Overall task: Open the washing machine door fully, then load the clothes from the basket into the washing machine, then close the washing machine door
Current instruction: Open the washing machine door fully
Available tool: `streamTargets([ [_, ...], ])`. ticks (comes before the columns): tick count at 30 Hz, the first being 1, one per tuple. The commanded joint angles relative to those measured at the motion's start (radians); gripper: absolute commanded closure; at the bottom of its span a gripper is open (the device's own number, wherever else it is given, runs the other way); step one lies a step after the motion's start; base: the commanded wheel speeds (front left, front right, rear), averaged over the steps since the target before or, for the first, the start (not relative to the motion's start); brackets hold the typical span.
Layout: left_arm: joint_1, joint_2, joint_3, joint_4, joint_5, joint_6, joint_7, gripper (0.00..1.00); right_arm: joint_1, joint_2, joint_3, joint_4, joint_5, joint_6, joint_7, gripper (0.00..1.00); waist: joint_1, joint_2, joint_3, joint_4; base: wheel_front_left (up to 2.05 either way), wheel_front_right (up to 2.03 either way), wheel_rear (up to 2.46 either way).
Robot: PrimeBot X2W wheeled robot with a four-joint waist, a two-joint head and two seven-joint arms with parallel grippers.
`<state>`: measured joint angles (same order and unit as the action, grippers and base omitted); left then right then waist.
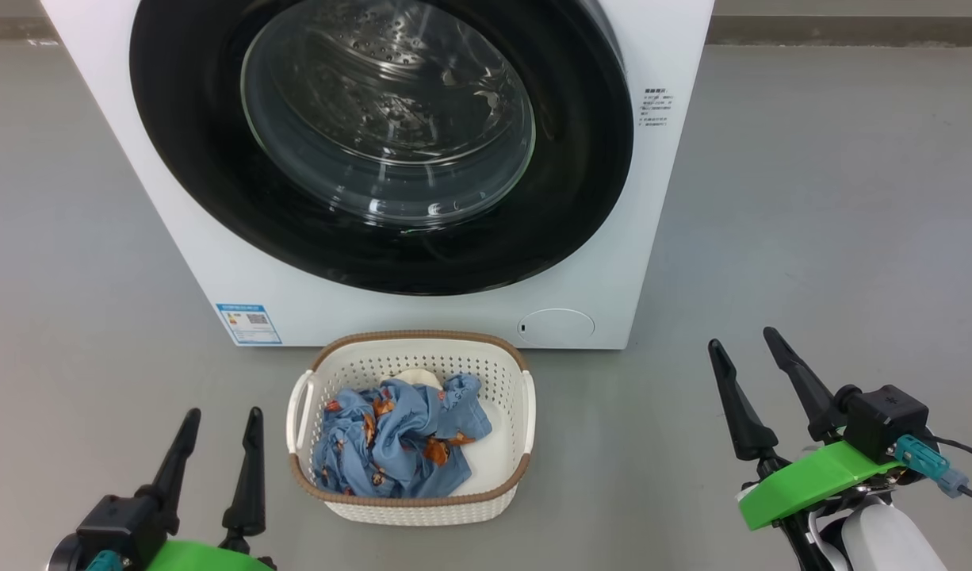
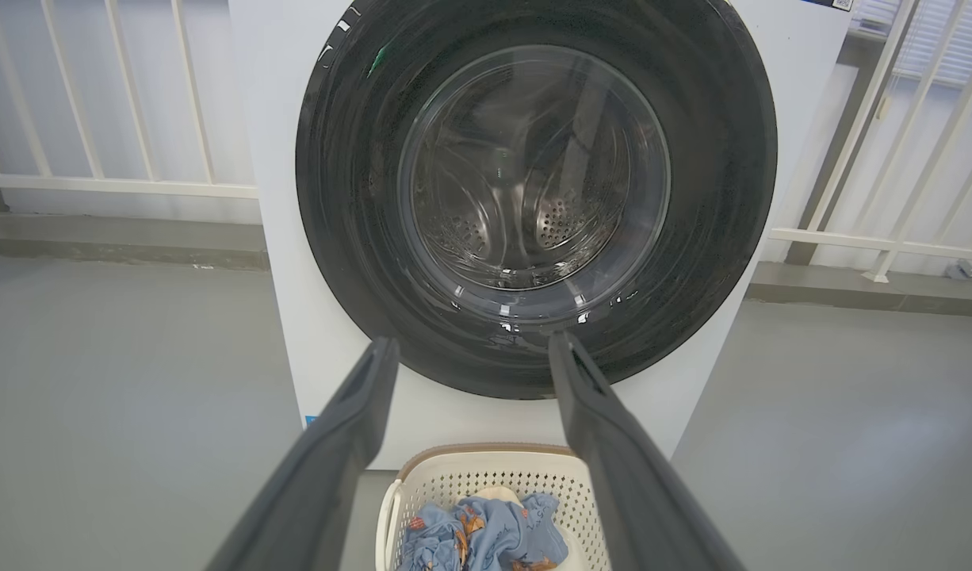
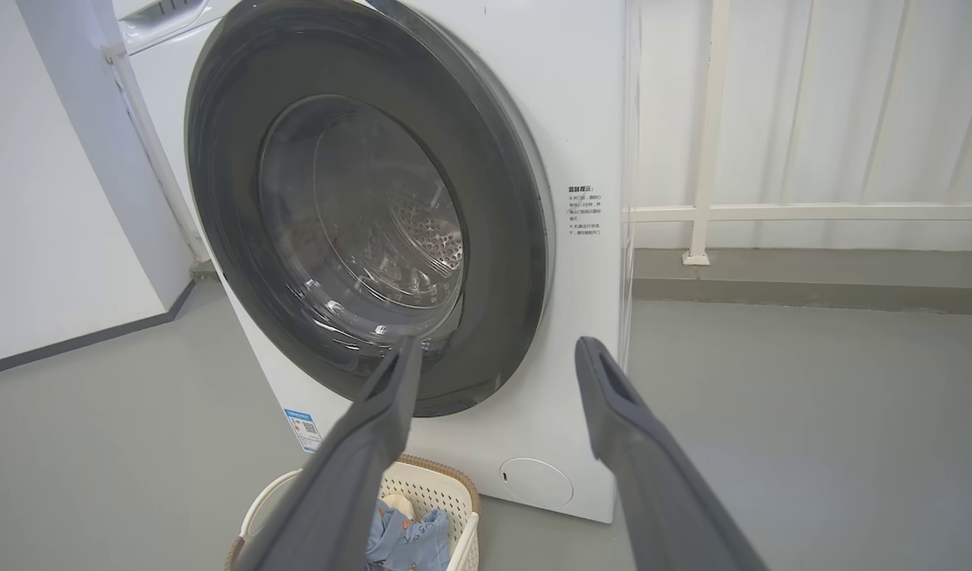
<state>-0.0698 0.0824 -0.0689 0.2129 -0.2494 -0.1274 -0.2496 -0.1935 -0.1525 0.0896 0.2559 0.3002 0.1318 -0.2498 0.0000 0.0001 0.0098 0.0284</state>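
The white washing machine [image 1: 121, 143] stands ahead, and its round black door [image 1: 185, 159] with the glass bowl window lies flat against the front, closed. On the floor before it sits the cream basket [image 1: 413, 507] holding light-blue clothes [image 1: 399, 436] printed with orange figures and a bit of white cloth. My left gripper [image 1: 223, 424] is open and empty, left of the basket. My right gripper [image 1: 746, 342] is open and empty, well right of the basket. The left wrist view shows the door [image 2: 351, 198], the basket [image 2: 486, 476] and the clothes [image 2: 486, 539]; the right wrist view shows the door [image 3: 232, 238] from the right.
Grey floor [image 1: 835, 198] spreads on both sides of the machine. A white railing [image 2: 97, 186] runs behind it, and a white wall [image 3: 50, 238] stands to its left. A round white cap [image 1: 556, 327] and a blue sticker [image 1: 248, 323] sit low on the machine's front.
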Motion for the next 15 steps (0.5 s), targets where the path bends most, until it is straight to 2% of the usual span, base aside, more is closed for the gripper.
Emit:
streamTargets([
  [1, -0.030, 0.013, 0.032, -0.028, 0.003, -0.003, -0.012, 0.00, -0.032, -0.002, 0.021, -0.028, -0.013, -0.001, -0.012, 0.00, 0.0000, -0.0001, 0.002, 0.000, 0.00, 0.00, 0.00],
  [15, -0.045, 0.015, 0.039, -0.026, 0.015, -0.003, -0.012, 0.00, -0.065, -0.016, 0.012, -0.017, 0.002, -0.001, -0.012, 0.00, 0.0000, -0.0001, 0.022, 0.003, 0.00, 0.00, 0.00],
])
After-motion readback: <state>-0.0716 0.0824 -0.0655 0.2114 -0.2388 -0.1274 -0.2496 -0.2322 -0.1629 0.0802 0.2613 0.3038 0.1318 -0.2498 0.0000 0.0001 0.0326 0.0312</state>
